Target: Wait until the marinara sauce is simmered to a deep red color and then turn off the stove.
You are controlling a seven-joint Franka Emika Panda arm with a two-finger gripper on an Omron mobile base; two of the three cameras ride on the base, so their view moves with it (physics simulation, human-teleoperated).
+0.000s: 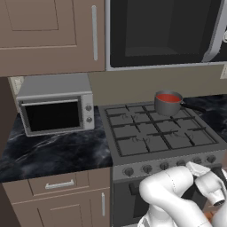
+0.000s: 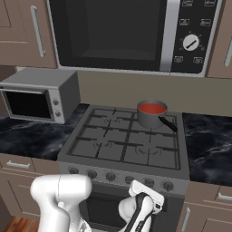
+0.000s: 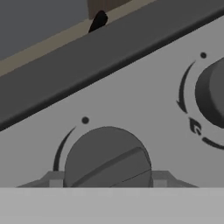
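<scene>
**Fingers at the knob, sauce already red**

Although the fingertips barely peek up on either side of the knob in the hand view, you can see the jaws stand apart and bracket it, one tip at each flank; whether they already press on it you cannot tell from here. Treat the gripper as open around the knob, not yet clamped.

To do this step well, close squarely on the knob's raised ridge, then rotate about the knob's own axis so the fingers do not slide off its rounded rim. Aim for the dot mark printed above and left of the knob, which likely marks off. A neighbouring knob sits just to the right; keep clear of it.

Outward from the knob, the stove carries the saucepan on the rear burner to the knob's far side, and the marinara sauce in it looks a strong red, so the wait seems over.

Your arm is folded low in front of the stove, elbow raised, wrist turned so the hand faces the front panel head-on.
</scene>
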